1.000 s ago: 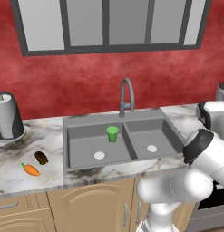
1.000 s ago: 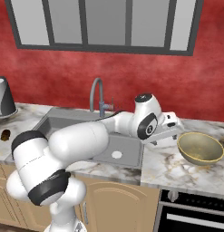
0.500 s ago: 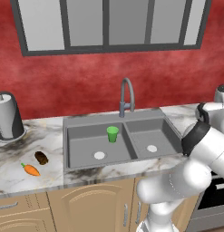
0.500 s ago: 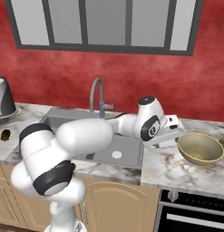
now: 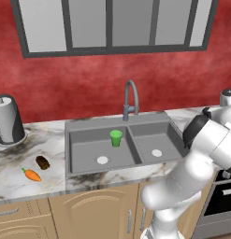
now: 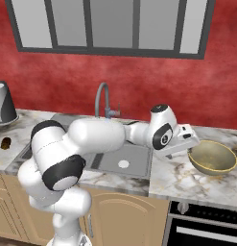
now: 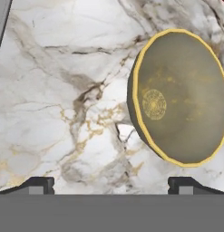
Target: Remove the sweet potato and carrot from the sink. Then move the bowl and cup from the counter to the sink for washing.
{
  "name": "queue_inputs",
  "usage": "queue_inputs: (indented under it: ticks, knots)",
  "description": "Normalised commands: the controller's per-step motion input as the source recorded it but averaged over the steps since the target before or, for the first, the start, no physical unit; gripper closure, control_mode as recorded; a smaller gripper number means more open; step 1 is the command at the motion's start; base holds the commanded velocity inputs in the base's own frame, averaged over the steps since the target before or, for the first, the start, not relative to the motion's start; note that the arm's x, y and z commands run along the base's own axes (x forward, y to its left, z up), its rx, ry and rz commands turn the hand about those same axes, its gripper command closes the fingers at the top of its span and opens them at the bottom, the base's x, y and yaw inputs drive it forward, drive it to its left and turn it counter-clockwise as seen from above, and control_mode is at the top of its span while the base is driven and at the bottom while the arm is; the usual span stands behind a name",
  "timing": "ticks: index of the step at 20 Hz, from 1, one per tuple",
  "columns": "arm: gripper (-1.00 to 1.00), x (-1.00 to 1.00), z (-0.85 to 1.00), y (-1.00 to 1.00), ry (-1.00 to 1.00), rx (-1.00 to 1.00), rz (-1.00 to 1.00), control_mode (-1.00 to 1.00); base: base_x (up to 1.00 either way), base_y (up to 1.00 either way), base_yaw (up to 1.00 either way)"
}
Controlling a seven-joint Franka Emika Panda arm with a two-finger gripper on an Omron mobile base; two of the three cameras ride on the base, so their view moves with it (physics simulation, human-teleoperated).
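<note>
We see our gripper (image 7: 111,183) above the counter (image 7: 59,108) with its two fingers spread wide and nothing between them. Just beside it stands the bowl (image 7: 181,97), upright on the marble to the right of the sink (image 5: 89,140). Farther away, the green cup (image 5: 116,138) stands in the left basin. Beyond the sink, on its left, the sweet potato (image 5: 42,162) and the carrot (image 5: 32,175) lie near each other on the counter.

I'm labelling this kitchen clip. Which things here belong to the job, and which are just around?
Job: sweet potato, carrot, cup, sink, bowl, counter, open gripper.
Around: faucet, paper towel roll, oven, window.
</note>
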Motion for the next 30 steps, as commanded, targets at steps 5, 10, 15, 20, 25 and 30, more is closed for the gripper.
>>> queue_inputs:
  ticks: [5,10,15,20,25,30]
  knots:
    - [-1.00,0.07,-0.13,-0.09,-0.01,0.02,0.01,-1.00,0.00,0.00,0.00]
    - [-1.00,0.08,-0.06,-0.04,-0.10,0.02,0.04,-1.00,0.00,0.00,0.00]
    - [-1.00,0.13,-0.07,-0.11,-0.04,0.00,0.04,-1.00,0.00,0.00,0.00]
    - [-1.00,0.16,-0.10,-0.15,-0.01,0.00,0.03,-1.00,0.00,0.00,0.00]
    - [-1.00,0.17,-0.10,-0.16,0.00,0.00,0.03,-1.00,0.00,0.00,0.00]
    - [-1.00,0.19,-0.08,-0.13,0.00,0.00,0.03,-1.00,0.00,0.00,0.00]
